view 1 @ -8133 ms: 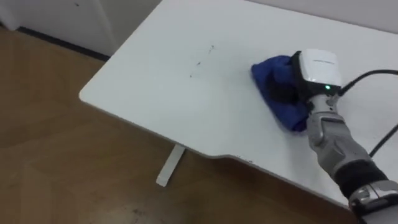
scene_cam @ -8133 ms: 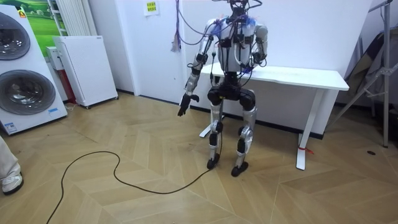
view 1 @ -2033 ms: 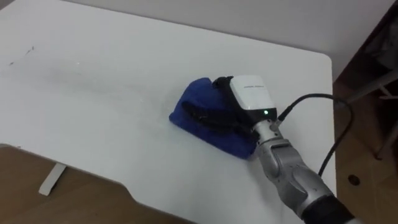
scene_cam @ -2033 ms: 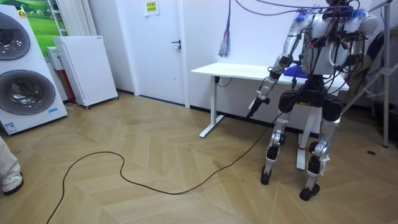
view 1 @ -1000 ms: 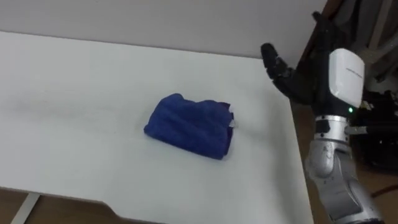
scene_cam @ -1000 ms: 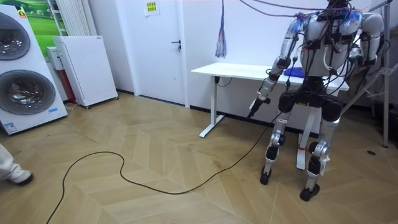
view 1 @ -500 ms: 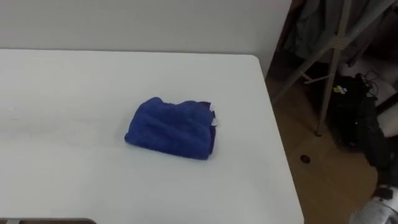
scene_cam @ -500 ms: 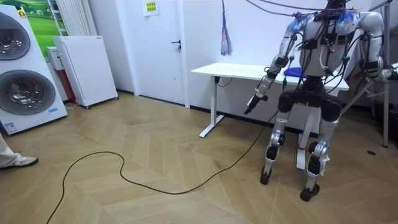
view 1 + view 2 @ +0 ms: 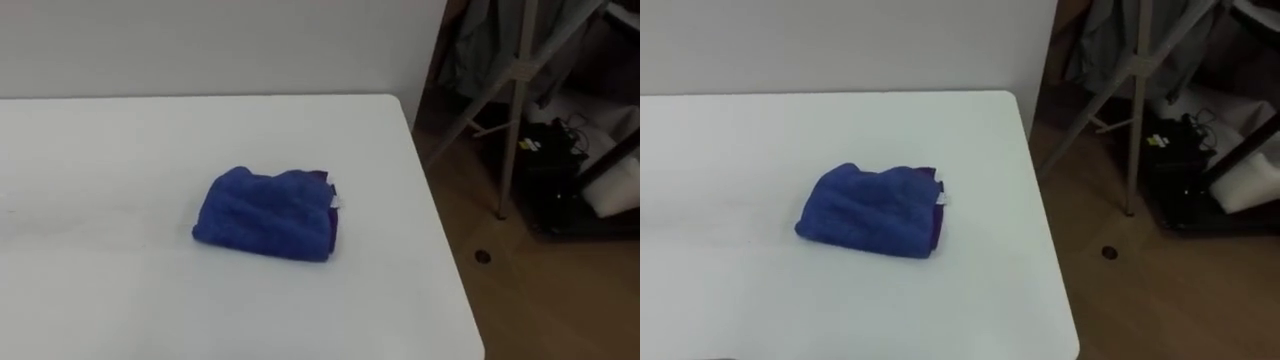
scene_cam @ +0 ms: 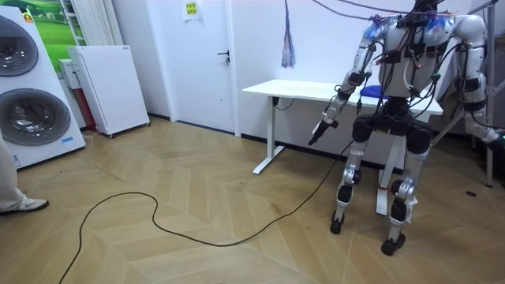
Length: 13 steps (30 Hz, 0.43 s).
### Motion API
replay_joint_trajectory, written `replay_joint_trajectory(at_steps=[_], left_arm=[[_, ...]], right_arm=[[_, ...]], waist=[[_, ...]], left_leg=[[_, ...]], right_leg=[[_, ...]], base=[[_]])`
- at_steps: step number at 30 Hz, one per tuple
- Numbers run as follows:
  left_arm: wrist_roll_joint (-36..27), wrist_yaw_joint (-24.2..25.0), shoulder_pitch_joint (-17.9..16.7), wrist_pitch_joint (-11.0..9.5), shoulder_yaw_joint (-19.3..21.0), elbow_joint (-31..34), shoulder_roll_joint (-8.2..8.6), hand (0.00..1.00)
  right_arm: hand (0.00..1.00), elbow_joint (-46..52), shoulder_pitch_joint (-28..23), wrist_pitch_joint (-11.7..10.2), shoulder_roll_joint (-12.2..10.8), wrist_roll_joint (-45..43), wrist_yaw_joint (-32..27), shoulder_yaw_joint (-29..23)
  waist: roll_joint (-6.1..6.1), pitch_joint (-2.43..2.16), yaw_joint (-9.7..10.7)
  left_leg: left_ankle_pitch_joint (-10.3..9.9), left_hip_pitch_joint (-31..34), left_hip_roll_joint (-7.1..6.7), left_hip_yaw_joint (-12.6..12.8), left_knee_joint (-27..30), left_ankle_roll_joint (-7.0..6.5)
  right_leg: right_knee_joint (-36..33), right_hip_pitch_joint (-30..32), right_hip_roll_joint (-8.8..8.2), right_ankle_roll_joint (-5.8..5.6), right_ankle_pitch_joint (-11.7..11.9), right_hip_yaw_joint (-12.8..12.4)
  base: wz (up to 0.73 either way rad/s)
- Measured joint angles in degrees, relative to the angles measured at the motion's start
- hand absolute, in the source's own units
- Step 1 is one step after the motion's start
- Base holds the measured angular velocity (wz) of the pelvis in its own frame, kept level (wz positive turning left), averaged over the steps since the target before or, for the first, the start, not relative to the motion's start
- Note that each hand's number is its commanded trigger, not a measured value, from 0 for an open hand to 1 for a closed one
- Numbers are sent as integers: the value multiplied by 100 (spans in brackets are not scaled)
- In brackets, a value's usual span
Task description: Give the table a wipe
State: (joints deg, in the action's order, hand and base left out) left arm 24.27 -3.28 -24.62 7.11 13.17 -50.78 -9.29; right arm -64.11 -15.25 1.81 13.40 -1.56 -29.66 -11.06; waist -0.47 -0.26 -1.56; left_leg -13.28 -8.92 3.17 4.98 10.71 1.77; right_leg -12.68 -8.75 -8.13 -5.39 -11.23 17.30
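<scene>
Mid-frame in the eye views, on the white rectangular worktop [image 9: 120, 130]: a crumpled blue terry cloth [image 9: 268, 216], lying loose, well clear of every edge. Bare white surface all round it, widest toward frame left and bottom. Worktop's right edge running down right of centre, rounded far corner at upper right. Beyond it, brown wooden floor [image 9: 520, 290] and a grey metal stand's slanted legs [image 9: 517, 100].

In the room view, upright at the worktop's right-hand end, back to the camera. Left hand [image 10: 316, 136] hanging out at mid-frame, right hand [image 10: 494, 136] low at far right, both well apart from the cloth. The left is open; impossible to tell whether the right is open or closed.
</scene>
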Motion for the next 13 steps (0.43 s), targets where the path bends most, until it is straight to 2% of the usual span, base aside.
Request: replay_joint_trajectory(at_steps=[3,5,9,13], left_arm=[[18,-35,60,12,2,3,64,0],[26,-62,76,15,-28,-1,129,0],[42,-114,227,72,-333,-243,176,0],[43,-130,313,128,-685,-241,253,0]], right_arm=[[0,-135,18,184,-10,-96,495,322],[0,-135,40,206,-39,-351,698,506],[0,-154,216,320,-214,-1148,1024,859],[0,-198,300,428,-310,-1706,1320,1389]], waist=[[6,1,-34],[13,3,-45],[49,7,-68],[145,6,-166]], left_leg=[[0,23,-4,-17,6,0],[0,4,-4,-17,5,0],[0,-31,-2,-38,27,0],[0,-40,-2,-39,4,0]], right_leg=[[8,30,1,-2,-1,9],[21,3,7,-2,-1,3],[19,-52,16,-1,-1,-12],[24,-58,18,-1,0,-1]], base=[[1],[0],[1],[0]])
